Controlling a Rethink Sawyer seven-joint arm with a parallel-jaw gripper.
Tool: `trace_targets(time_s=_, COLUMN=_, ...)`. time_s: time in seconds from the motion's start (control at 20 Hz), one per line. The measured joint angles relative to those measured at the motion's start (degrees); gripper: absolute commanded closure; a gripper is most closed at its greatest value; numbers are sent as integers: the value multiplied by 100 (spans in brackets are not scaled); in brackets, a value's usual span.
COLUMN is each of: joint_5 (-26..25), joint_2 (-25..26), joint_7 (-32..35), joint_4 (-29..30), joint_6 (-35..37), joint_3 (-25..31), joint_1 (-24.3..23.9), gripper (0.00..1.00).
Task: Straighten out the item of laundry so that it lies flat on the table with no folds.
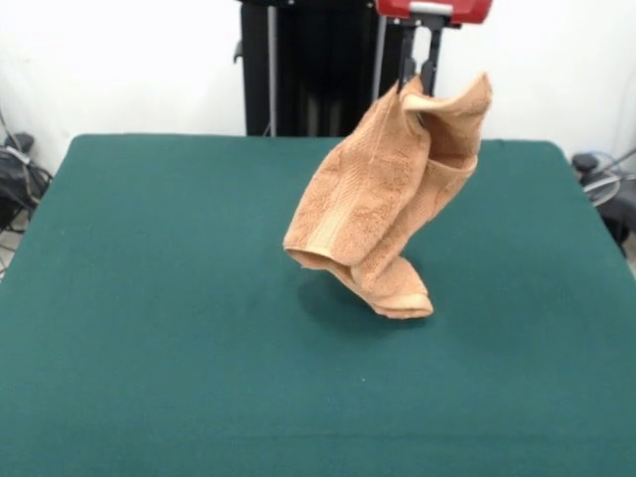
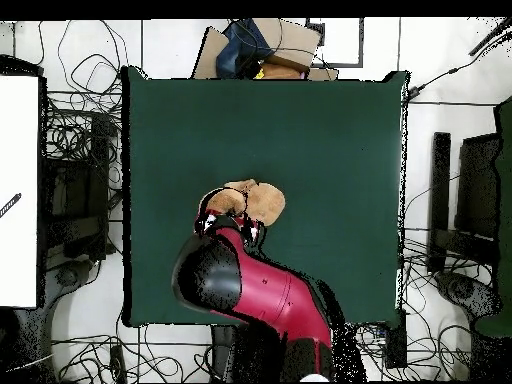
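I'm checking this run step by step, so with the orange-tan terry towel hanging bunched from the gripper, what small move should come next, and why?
Probably lower and drag it sideways. The gripper pinches the orange-tan terry towel by its top edge; it hangs folded, its low end seemingly just above the dark green felt table. Laying it down while sliding should unfold it.

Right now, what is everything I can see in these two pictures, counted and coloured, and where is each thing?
light orange-tan terry-cloth towel: one, hanging bunched from the gripper, folded on itself, above the table's middle; whether its lowest corner touches the cloth I cannot tell.
dark green felt-covered table: one, wide, under the towel.
black cables: many, tangled on the floor beside the table.
white panel: one, at the overhead view's left edge.
cardboard and dark items: a small heap beyond the table's far edge.
red and black robot arm: one, reaching over the table.
gripper: one, black, shut on the towel's top edge.
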Motion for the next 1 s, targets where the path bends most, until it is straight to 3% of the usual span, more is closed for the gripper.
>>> trace_targets(time_s=0.45, joint_5=60, joint_2=-171, joint_7=1, joint_4=80, joint_6=56, joint_3=-38, joint_1=151, gripper=100)
trace_targets(time_s=1.0, joint_5=58, joint_2=-338, joint_7=59, joint_4=82, joint_6=642, joint_3=-384, joint_1=469, gripper=100)
